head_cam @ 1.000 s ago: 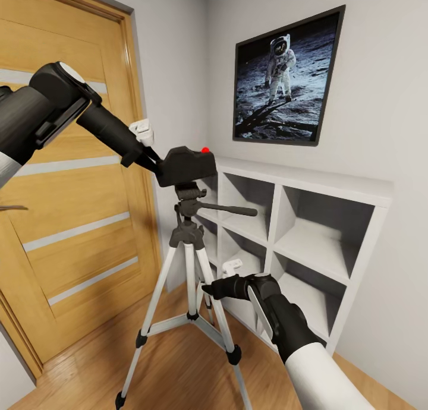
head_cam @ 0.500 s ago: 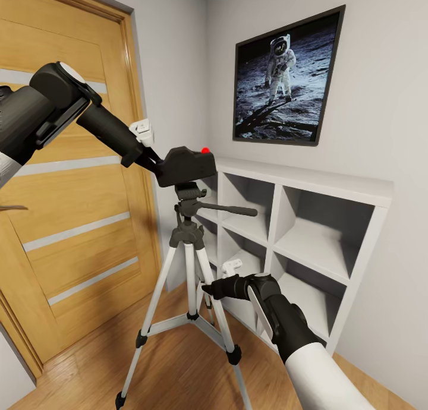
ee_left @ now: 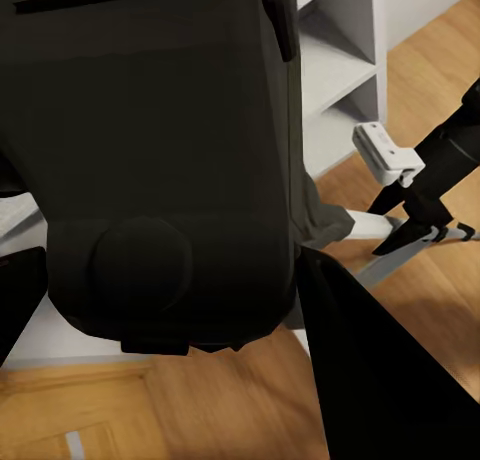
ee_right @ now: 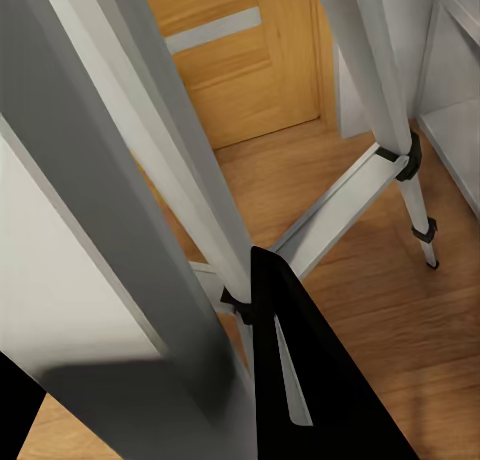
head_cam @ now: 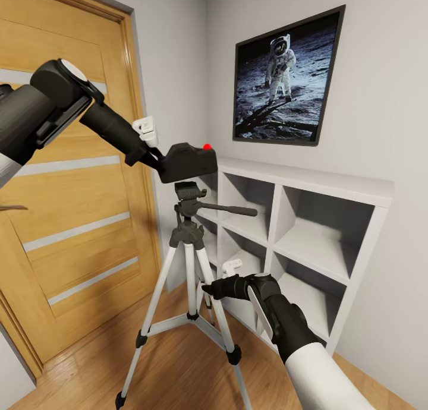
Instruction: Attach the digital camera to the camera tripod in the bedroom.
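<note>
The black digital camera (head_cam: 189, 162), red button on top, hangs just over the black head of the camera tripod (head_cam: 189, 243). My left gripper (head_cam: 159, 158) is shut on the camera's left end. In the left wrist view the camera's body (ee_left: 160, 130) sits between the dark fingers (ee_left: 390, 380). The tripod stands on the wood floor with its silver legs spread and its pan handle pointing right. Lower down, my right gripper (head_cam: 207, 289) is shut on one tripod leg (ee_right: 150, 200), which passes between its black fingers (ee_right: 300, 380).
A wooden door (head_cam: 77, 232) stands shut just left of the tripod. A white cube shelf (head_cam: 309, 232) runs along the wall on the right, close behind the tripod legs. An astronaut picture (head_cam: 285, 77) hangs above it. Light wood floor (head_cam: 178, 374) lies below.
The left gripper has raised the camera slightly and tipped it a little to the right above the tripod head. The right arm and the tripod have stayed put.
</note>
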Robot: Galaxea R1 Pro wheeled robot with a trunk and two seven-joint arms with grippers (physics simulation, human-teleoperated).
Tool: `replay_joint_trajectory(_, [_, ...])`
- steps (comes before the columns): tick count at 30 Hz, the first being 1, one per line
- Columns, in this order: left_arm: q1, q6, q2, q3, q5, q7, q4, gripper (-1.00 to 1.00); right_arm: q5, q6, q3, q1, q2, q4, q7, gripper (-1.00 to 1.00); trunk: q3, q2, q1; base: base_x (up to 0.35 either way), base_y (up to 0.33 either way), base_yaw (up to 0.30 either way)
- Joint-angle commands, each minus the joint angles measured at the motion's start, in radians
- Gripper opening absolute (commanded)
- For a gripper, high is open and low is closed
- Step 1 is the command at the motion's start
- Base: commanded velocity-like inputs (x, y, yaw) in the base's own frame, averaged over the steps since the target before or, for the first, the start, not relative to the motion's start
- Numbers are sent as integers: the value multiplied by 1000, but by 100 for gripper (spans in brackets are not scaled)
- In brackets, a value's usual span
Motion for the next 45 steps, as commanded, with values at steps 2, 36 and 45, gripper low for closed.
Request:
replay_joint_trajectory(2, [-2, 5, 3, -4, 6, 3, -5, -100, 30, 1, -1, 0, 0, 1, 4, -100, -2, -1, 0, 0, 0, 0])
replay_joint_trajectory(36, [-2, 6, 14, -7, 15, 3, -49, -100, 30, 13, 1, 0, 0, 1, 4, -100, -2, -1, 0, 0, 0, 0])
replay_joint_trajectory(45, [-2, 6, 19, -11, 14, 2, -49, -100, 30, 13, 1, 0, 0, 1, 4, -100, -2, -1, 0, 0, 0, 0])
